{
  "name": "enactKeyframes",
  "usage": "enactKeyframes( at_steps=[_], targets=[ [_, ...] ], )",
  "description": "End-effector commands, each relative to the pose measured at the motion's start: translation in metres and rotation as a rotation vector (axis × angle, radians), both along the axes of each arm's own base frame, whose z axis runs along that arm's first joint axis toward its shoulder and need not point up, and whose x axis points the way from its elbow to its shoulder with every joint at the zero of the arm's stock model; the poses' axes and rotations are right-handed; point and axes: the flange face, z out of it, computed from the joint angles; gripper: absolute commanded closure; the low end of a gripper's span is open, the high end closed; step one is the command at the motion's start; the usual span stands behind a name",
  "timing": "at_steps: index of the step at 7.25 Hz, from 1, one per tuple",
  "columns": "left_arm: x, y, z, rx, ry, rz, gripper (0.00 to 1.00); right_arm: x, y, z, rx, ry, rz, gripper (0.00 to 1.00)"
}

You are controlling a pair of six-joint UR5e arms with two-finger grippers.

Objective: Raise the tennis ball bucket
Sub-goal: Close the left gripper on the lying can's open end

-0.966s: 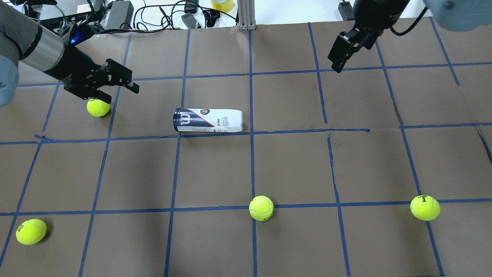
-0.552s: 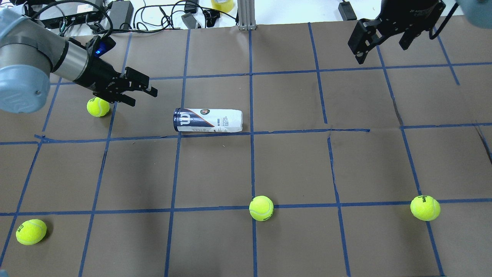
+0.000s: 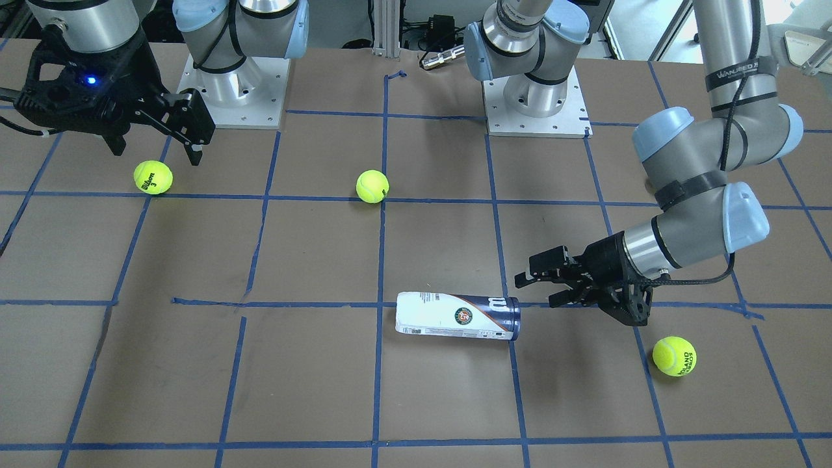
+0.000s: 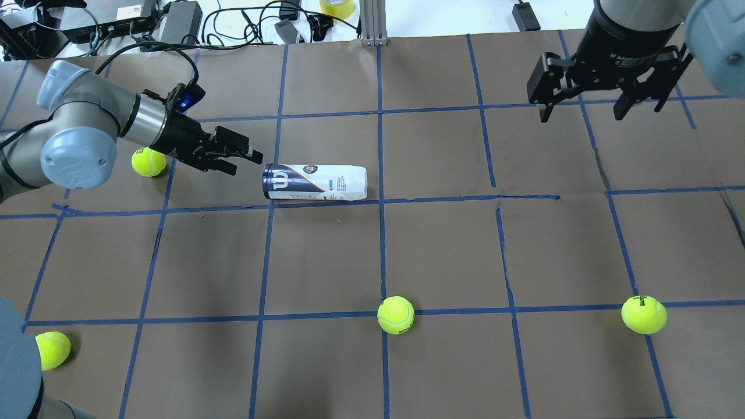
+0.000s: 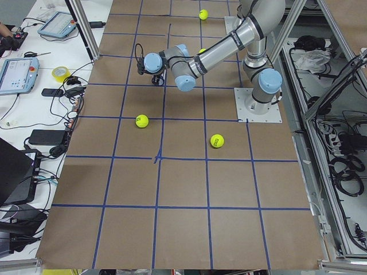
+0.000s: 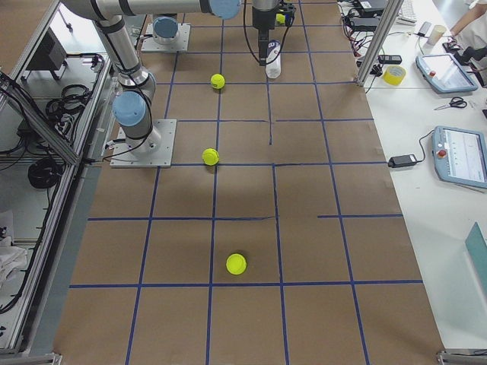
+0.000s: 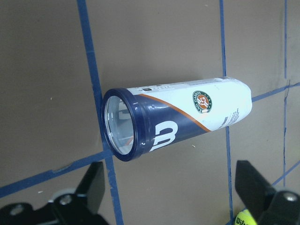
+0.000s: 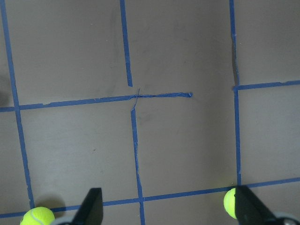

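The tennis ball bucket lies on its side on the brown table, with its dark blue rim toward my left gripper. It also shows in the front view and the left wrist view. My left gripper is open and empty, just off the rim end and not touching it. In the front view the left gripper sits just right of the tube. My right gripper is open and empty, high over the far right of the table, away from the tube.
Loose yellow tennis balls lie about: one behind my left gripper, one near the front middle, one at the front right, one at the front left. Cables and power bricks lie beyond the far edge.
My left gripper has moved right, from above the loose ball to just off the tube's rim end. My right gripper has moved right and turned, its jaws still open.
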Motion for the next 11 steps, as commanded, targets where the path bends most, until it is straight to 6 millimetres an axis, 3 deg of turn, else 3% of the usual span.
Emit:
enactKeyframes(
  at_steps=[1, 4, 8, 10, 11],
  targets=[
    [-0.002, -0.005, -0.021, 0.011, 0.01, -0.008, 0.0, 0.0, 0.001, 0.0, -0.005, -0.004, -0.013, 0.0],
    [-0.011, -0.008, -0.038, 0.018, 0.049, -0.009, 0.0, 0.003, 0.001, -0.002, -0.005, -0.037, -0.059, 0.0],
    [-0.039, -0.011, -0.055, 0.04, 0.046, -0.036, 0.01, 0.007, -0.001, 0.003, -0.03, -0.072, -0.042, 0.0],
    [-0.04, -0.011, -0.056, 0.057, 0.048, -0.018, 0.15, 0.007, -0.001, 0.002, -0.028, -0.071, -0.034, 0.0],
    [-0.04, -0.011, -0.057, 0.062, 0.047, -0.016, 0.35, 0.007, -0.001, 0.001, -0.025, -0.073, -0.032, 0.0]
  ],
)
